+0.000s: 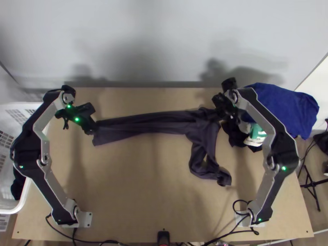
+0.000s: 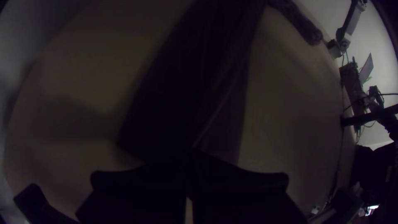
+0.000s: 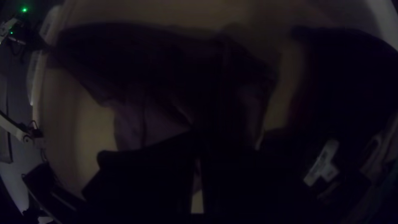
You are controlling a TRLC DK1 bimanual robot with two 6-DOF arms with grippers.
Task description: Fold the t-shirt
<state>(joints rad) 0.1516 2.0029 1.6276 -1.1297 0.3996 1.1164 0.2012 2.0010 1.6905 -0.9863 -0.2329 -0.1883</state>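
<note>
The dark purple t-shirt (image 1: 151,124) is stretched in a long bunched strip between both grippers, with a loose twisted part hanging down the table at its right end. My left gripper (image 1: 91,128) is shut on the strip's left end; in the left wrist view the left gripper (image 2: 190,153) pinches the edge of the t-shirt (image 2: 207,83). At the strip's right end is my right gripper (image 1: 220,114). In the right wrist view the right gripper (image 3: 199,143) is shut on the bunched cloth of the t-shirt (image 3: 153,120).
Right of the right gripper lie a blue cloth (image 1: 287,106) and a small pile with a green and white piece (image 1: 257,135). A white basket (image 1: 20,201) stands off the table's left side. Cables (image 1: 221,237) run along the near edge of the table (image 1: 143,197).
</note>
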